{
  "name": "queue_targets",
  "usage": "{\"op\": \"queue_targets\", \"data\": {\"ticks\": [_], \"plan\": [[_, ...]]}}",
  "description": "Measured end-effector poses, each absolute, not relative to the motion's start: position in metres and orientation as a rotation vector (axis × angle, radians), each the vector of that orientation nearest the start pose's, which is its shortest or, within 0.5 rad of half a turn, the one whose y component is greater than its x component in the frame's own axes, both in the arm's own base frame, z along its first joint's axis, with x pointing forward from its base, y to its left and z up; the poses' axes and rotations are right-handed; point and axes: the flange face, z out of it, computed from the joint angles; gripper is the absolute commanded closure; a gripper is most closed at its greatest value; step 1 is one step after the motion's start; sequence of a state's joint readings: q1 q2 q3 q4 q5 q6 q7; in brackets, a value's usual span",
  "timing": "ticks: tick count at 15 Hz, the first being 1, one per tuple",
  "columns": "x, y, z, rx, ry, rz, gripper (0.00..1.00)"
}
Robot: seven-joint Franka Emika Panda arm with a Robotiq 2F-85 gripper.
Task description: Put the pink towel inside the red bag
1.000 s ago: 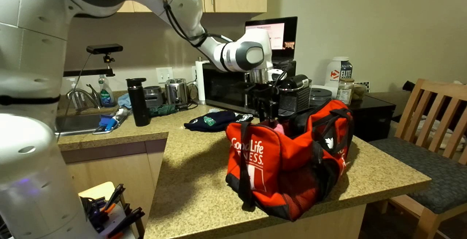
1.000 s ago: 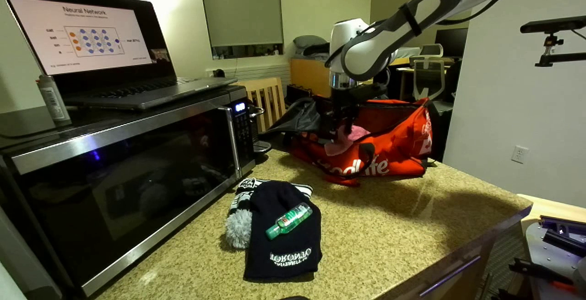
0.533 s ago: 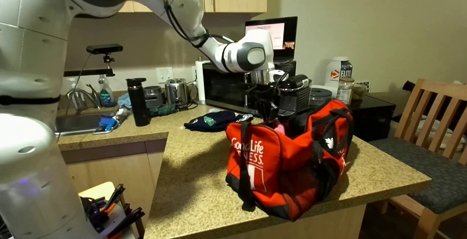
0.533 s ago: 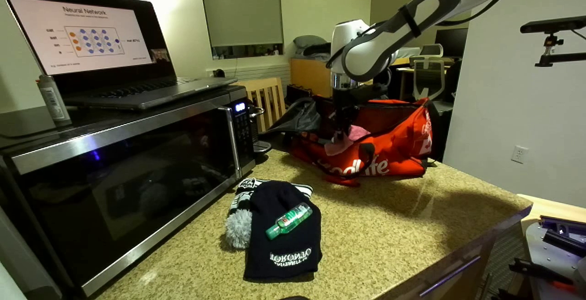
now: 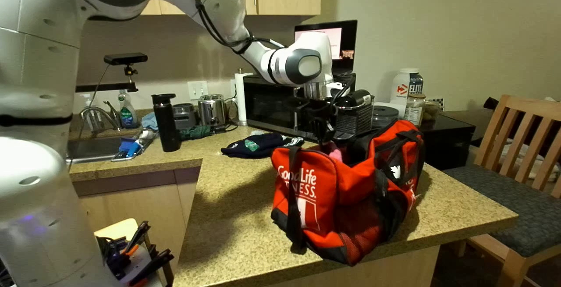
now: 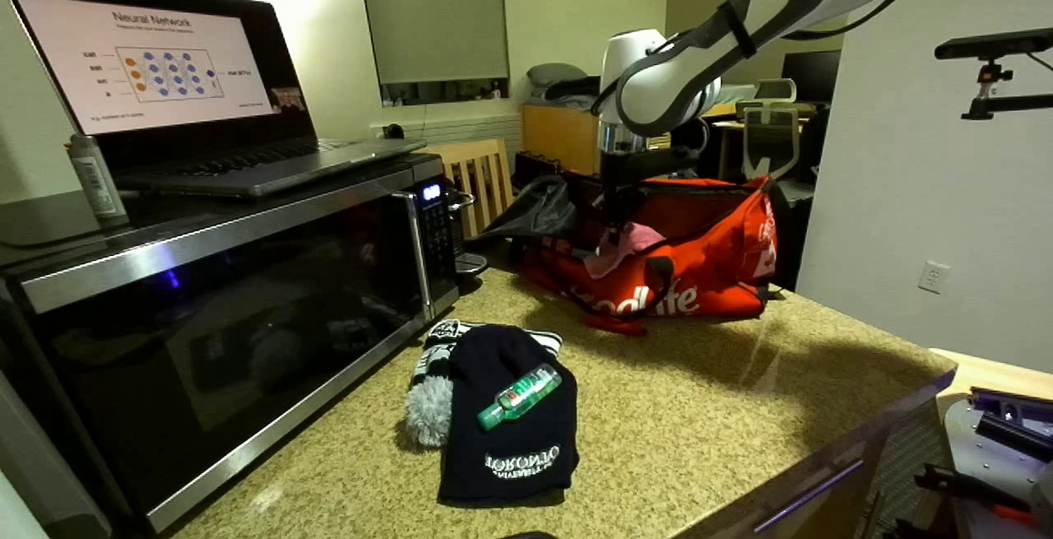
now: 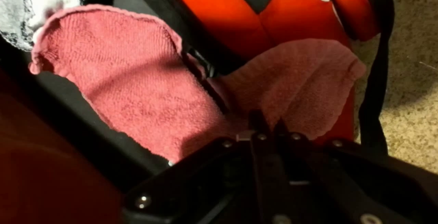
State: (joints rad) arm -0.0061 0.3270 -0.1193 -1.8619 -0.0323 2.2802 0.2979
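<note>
Now the pincer (image 7: 269, 118) — spread a second ago — has risen slightly, clamped on the pink towel (image 7: 137, 80), one end lying in the red bag (image 5: 357, 190), the other over its side. The bag reads “GoodLife”; in an exterior view, the near dark hat (image 6: 526, 434) “TORONTO”, the left-hand laptop (image 6: 189, 62) “Neural Network”.
</note>
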Motion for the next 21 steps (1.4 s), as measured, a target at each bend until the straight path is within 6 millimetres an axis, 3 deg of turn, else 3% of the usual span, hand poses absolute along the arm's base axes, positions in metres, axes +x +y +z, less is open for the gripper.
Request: {"op": "queue_targets", "data": {"ticks": [7, 10, 14, 19, 20, 21], "plan": [[0.62, -0.107, 0.42, -3.051, 0.735, -0.304, 0.95], [0.613, -0.12, 0.434, -3.016, 0.785, -0.332, 0.95], [0.607, -0.138, 0.435, -2.958, 0.862, -0.325, 0.95], [0.596, -0.158, 0.422, -2.938, 0.949, -0.283, 0.95], [0.593, -0.161, 0.418, -2.931, 0.978, -0.27, 0.7], [0.59, -0.165, 0.414, -2.923, 1.009, -0.257, 0.68]]}}
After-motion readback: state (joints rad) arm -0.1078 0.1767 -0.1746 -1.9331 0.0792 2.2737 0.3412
